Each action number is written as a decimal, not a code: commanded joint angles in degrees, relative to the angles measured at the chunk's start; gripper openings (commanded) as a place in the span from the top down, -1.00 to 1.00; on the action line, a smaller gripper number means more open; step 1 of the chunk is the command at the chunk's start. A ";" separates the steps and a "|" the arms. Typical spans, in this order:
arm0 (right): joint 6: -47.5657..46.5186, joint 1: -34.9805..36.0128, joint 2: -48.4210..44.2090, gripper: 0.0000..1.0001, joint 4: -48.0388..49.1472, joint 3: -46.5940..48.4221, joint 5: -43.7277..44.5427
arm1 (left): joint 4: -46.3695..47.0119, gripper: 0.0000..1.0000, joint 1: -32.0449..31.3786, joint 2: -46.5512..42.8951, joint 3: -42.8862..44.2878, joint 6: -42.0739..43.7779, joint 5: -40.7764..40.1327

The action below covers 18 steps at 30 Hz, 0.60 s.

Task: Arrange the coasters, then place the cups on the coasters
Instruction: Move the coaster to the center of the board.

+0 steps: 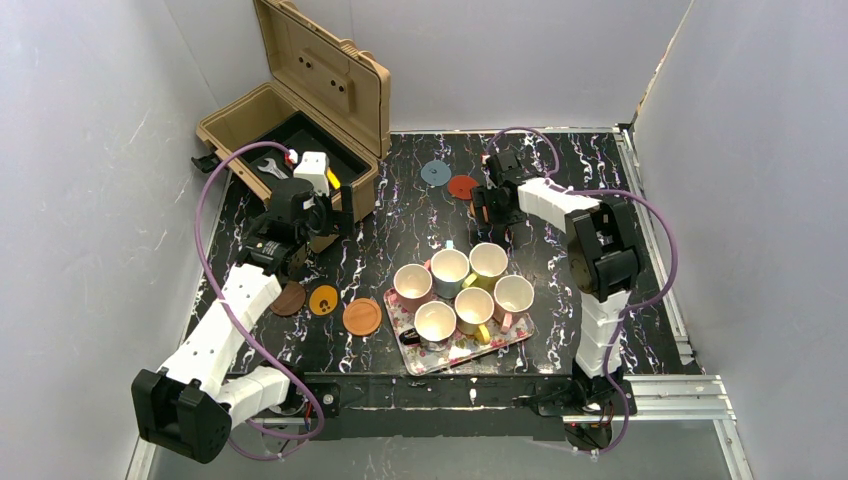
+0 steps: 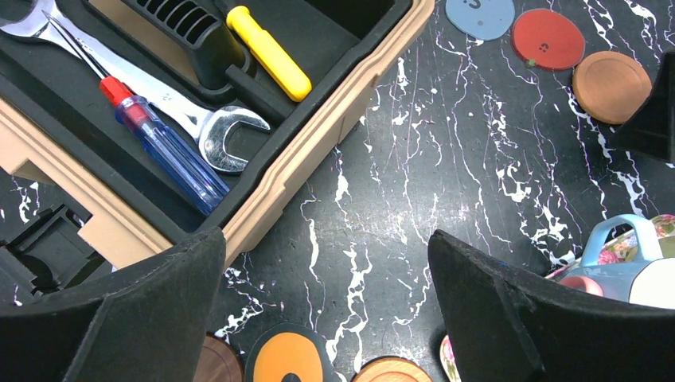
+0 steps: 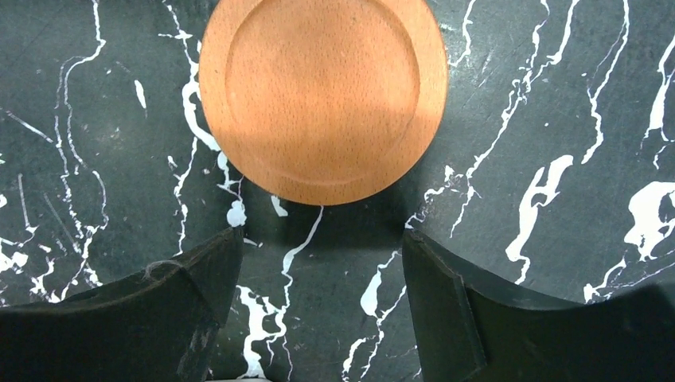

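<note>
Six cups [image 1: 449,268] stand together on a floral tray [image 1: 503,343] at mid-table. A blue-grey coaster [image 1: 435,172] and a red coaster [image 1: 462,186] lie at the back. A wooden orange coaster [image 3: 322,95] lies flat just ahead of my right gripper [image 3: 322,263], which is open and empty. Near the left arm lie a dark brown coaster [image 1: 288,299], a yellow-orange one [image 1: 323,300] and an orange one [image 1: 362,316]. My left gripper [image 2: 326,255] hangs wide open over bare table beside the case, holding nothing.
An open tan tool case [image 1: 300,110] sits at the back left, holding a wrench [image 2: 215,131], a blue screwdriver [image 2: 163,147] and a yellow-handled tool [image 2: 271,56]. Grey walls enclose the black marbled table [image 1: 400,220] on three sides.
</note>
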 commanded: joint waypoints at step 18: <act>5.79 0.84 5.94 -0.53 -0.54 5.09 7.04 | -0.15 -0.94 0.22 -1.98 0.10 0.58 -0.59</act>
